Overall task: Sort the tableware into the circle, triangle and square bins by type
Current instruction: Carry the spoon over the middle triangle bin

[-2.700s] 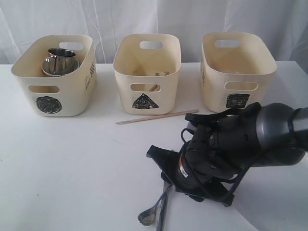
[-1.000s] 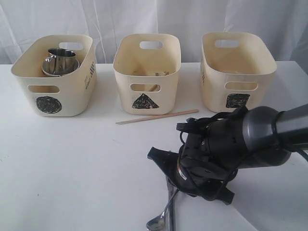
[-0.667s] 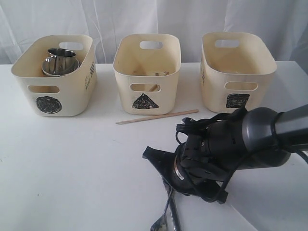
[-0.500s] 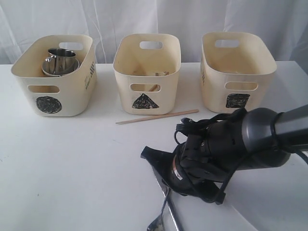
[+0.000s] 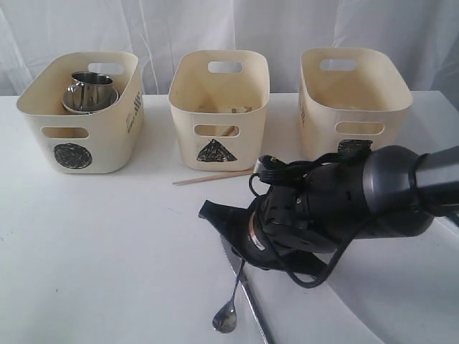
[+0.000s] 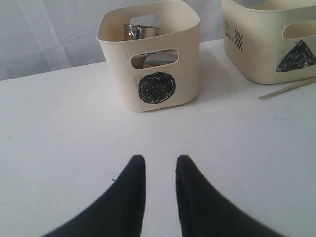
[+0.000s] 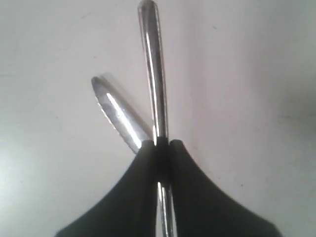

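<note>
Part done. Circle bin (image 5: 107,143) at 10 o'clock holds a steel mug (image 5: 91,84). Triangle bin (image 5: 219,107) at 12 has something inside, can't tell what. Square bin (image 5: 351,107) at 2, contents hidden. Right claw (image 7: 161,143) clamped on the long spoon (image 5: 225,318), dangling at 6 over the desk (image 5: 107,251). To go: spoon, knife (image 5: 252,309), chopstick (image 5: 208,178), plate (image 5: 315,315). Left claw (image 6: 159,160) narrow gap, empty.
</note>
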